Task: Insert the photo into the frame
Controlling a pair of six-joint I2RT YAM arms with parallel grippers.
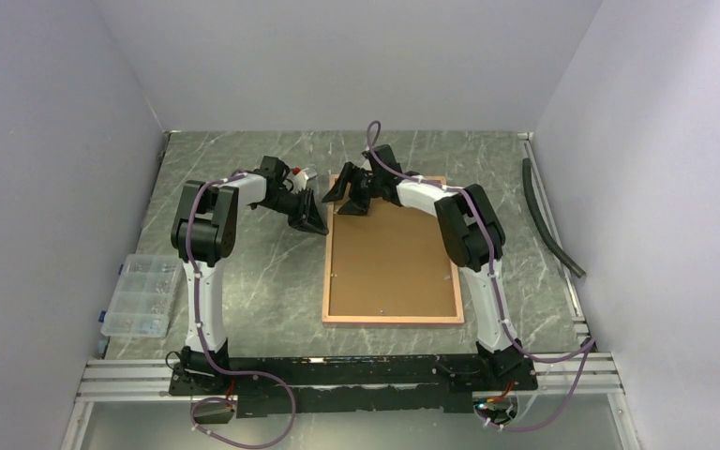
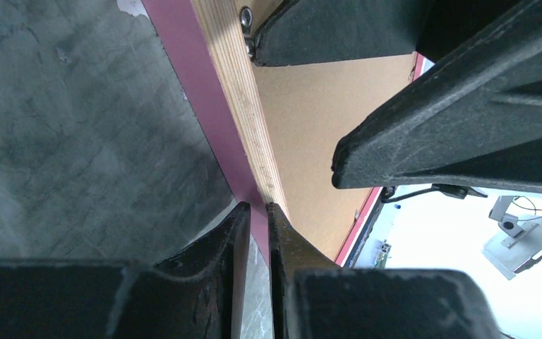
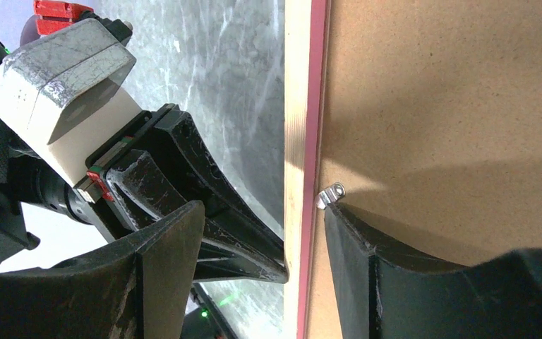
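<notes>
The frame (image 1: 392,321) lies back-up on the marble table, pink border around a brown backing board (image 1: 389,262). The photo is hidden or out of view. My left gripper (image 1: 316,220) is at the frame's left edge. In the left wrist view it (image 2: 257,210) is shut on the frame's pink and wood edge (image 2: 205,106). My right gripper (image 1: 342,192) stands open across that same edge (image 3: 298,141). One of its fingers (image 3: 367,247) rests on the backing board (image 3: 452,106) against a small metal tab (image 3: 330,194). The other finger (image 3: 162,247) hangs outside the frame.
A clear plastic organiser box (image 1: 139,295) sits at the table's left edge. A dark hose (image 1: 548,220) lies along the right side. The arms' mounting rail (image 1: 356,370) runs along the near edge. Both grippers crowd the same frame edge, almost touching.
</notes>
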